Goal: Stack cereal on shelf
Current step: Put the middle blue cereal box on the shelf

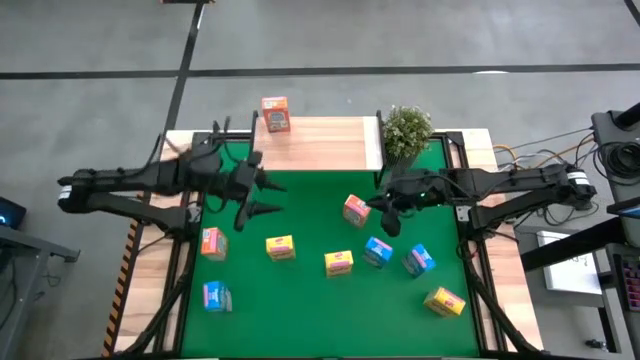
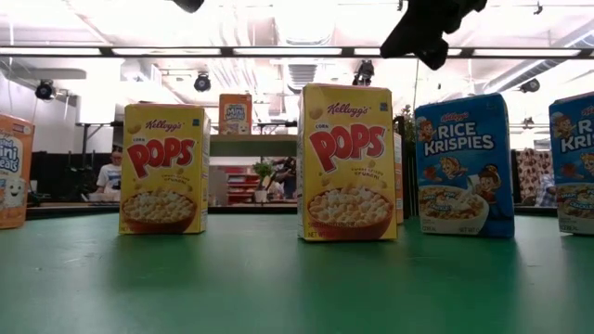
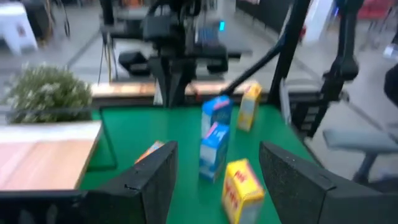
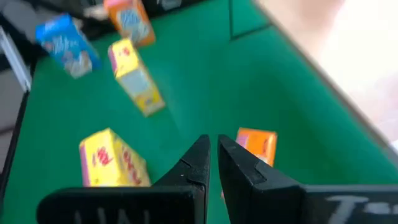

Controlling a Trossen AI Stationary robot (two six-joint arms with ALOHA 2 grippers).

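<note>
One orange-pink cereal box stands on the light-wood shelf at the far edge, near its left end. Several more boxes stand scattered on the green mat: orange-pink, yellow, blue. My left gripper hovers open above the mat's far left, in front of the shelf, with nothing between its fingers. My right gripper is shut and empty, held above the mat beside the orange-pink box in the middle.
A small potted plant stands at the shelf's right end, close to my right arm. Bare green mat lies along the near edge. Pale wooden table edges flank the mat. Cables and equipment sit off to the right.
</note>
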